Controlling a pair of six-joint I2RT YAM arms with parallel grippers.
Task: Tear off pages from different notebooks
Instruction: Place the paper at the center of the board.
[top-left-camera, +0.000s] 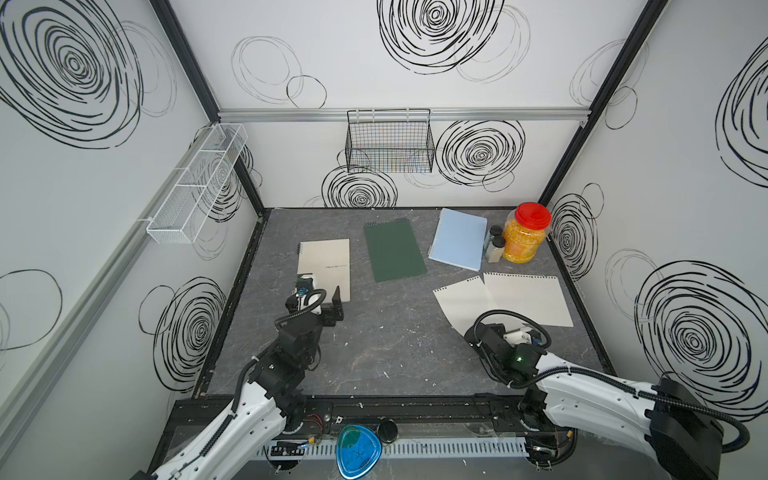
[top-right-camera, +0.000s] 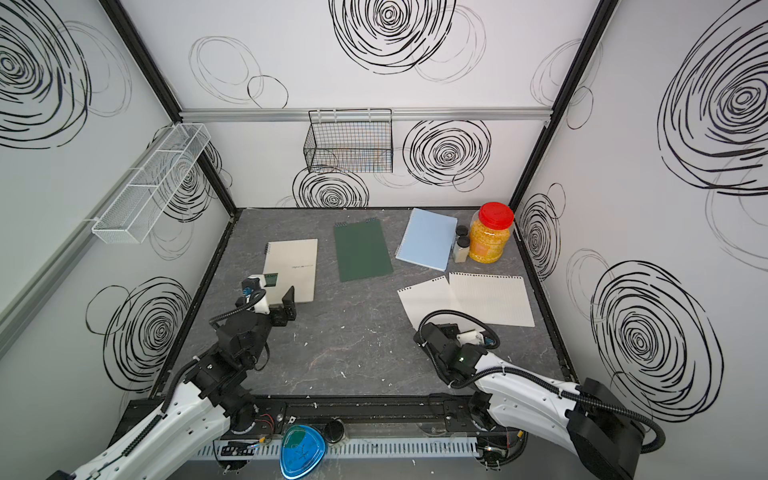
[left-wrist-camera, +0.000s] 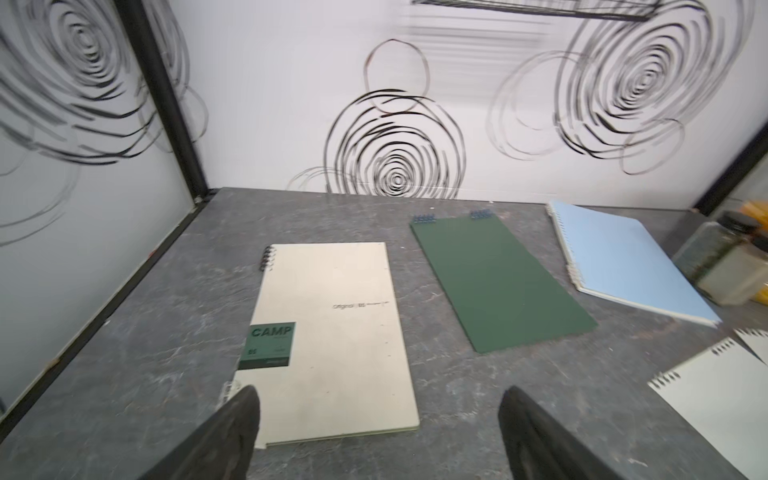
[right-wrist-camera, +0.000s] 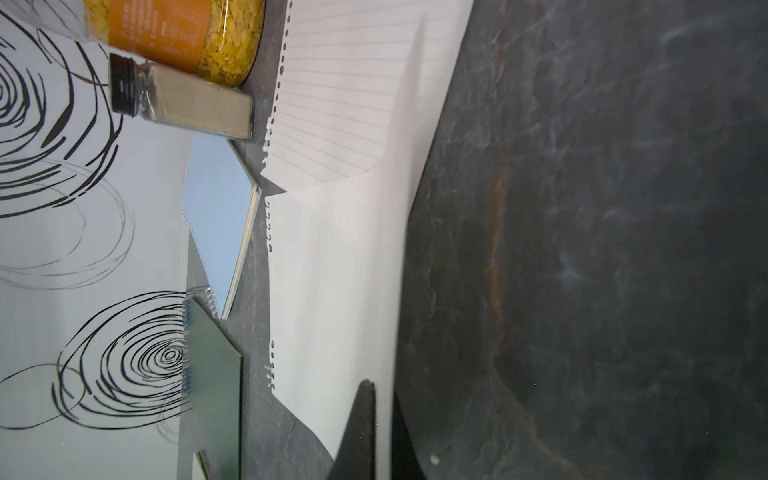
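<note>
Pages (top-left-camera: 528, 299) are lying right; my right gripper (right-wrist-camera: 380, 390) is pinching one page (right-wrist-camera: 332, 311), my left gripper (left-wrist-camera: 380, 392) is hanging open above the cream notebook (left-wrist-camera: 332, 332).

The left arm (top-left-camera: 232, 419) and the right arm (top-left-camera: 582, 399) both wear smooth white shells on their long links, dotted with small dark screw holes. Their joints and wrists are matte black blocks. A ribbed black hose (top-left-camera: 606, 379) runs along each arm, and a slimmer cable (top-left-camera: 291, 316) arches over each wrist. A green light (top-left-camera: 518, 357) glows on the right wrist. Each wrist carries a small white camera housing (top-left-camera: 305, 286) with a blue part. The left hand (left-wrist-camera: 379, 395) and the right hand (right-wrist-camera: 380, 390) end in black, tapering, wedge-shaped fingers. Thin red wires (top-left-camera: 313, 422) show at the left base.
</note>
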